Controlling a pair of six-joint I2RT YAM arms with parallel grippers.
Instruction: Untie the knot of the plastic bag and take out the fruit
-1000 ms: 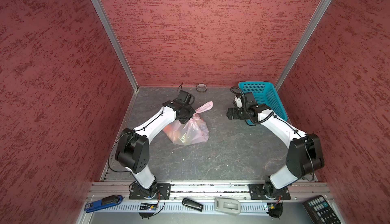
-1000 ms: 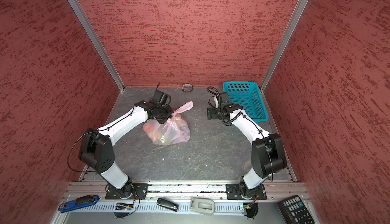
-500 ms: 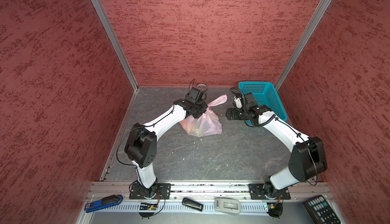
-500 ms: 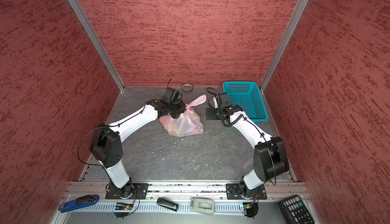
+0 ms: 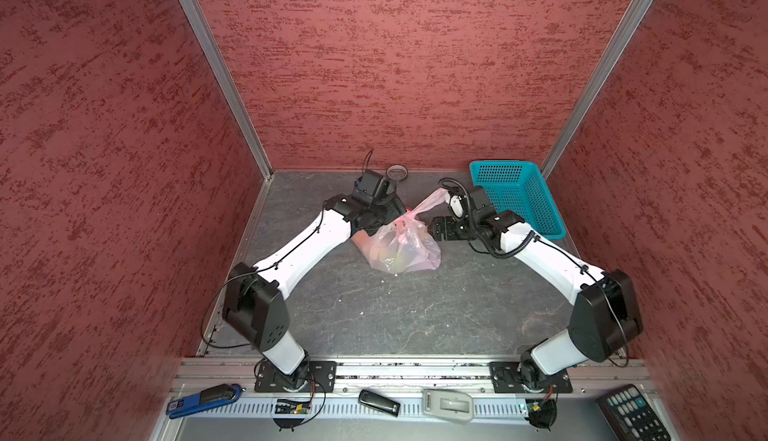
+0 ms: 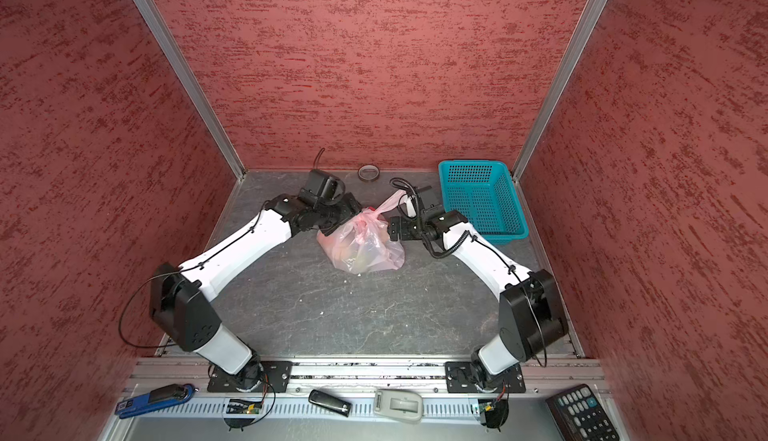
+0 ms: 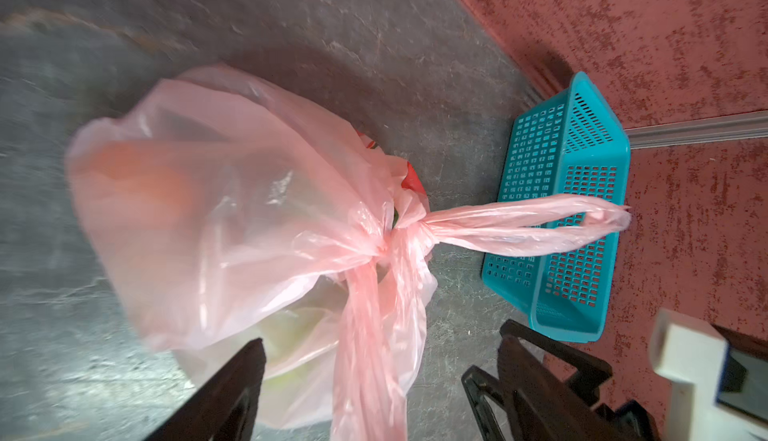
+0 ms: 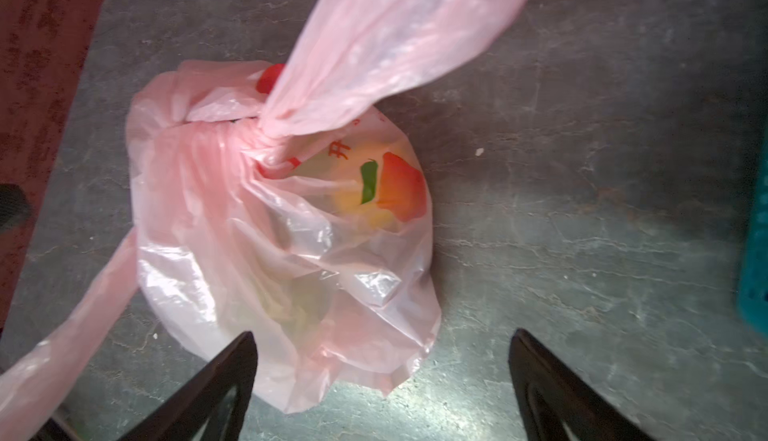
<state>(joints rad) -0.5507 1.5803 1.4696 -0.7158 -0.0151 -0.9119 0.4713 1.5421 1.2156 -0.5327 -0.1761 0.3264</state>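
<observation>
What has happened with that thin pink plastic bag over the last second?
The left gripper dragged the translucent pale pink plastic bag to the right, toward the teal perforated basket. It then opened and let the bag go. The right gripper stayed open and moved toward the bag, the basket did not move, and the knot is still tied.

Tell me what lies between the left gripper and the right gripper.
The plastic bag, its knot tied, sits between the left gripper and the right gripper, as both top views show. Both grippers are open.
</observation>
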